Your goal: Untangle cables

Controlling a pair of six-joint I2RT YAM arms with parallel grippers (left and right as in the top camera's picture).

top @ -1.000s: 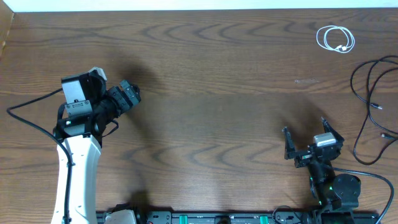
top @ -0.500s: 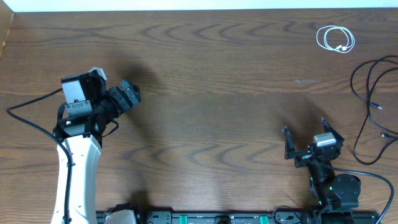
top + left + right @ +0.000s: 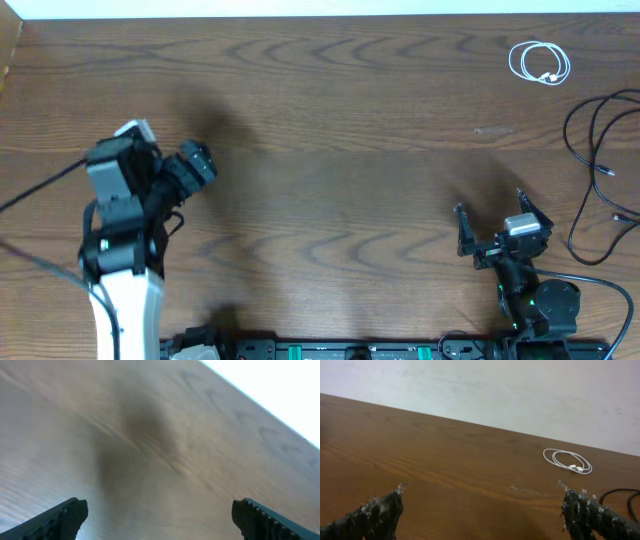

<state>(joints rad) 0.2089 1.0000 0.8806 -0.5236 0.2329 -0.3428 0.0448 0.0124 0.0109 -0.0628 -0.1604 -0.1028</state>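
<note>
The white cable (image 3: 540,63) lies coiled at the far right of the table, and it also shows in the right wrist view (image 3: 567,461). The longer black cable (image 3: 597,165) sprawls in loose loops by the right edge, apart from the white one; a bit of it appears low right (image 3: 620,494). My right gripper (image 3: 489,205) stands open near the front right, well short of both cables, with nothing between its fingers (image 3: 482,510). Over the left side my left gripper (image 3: 197,163) is also open, with only blurred bare wood between its fingertips (image 3: 160,520).
The wooden table (image 3: 340,130) ends at a pale wall along the far side (image 3: 485,385). A thick black wire (image 3: 35,190) runs from the left arm off the left edge. A rail with the arm bases (image 3: 330,350) lines the front edge.
The left arm has swung a little to the left and toward the front, turning its wrist; its camera view is blurred by the motion. The right arm and both cables have not moved.
</note>
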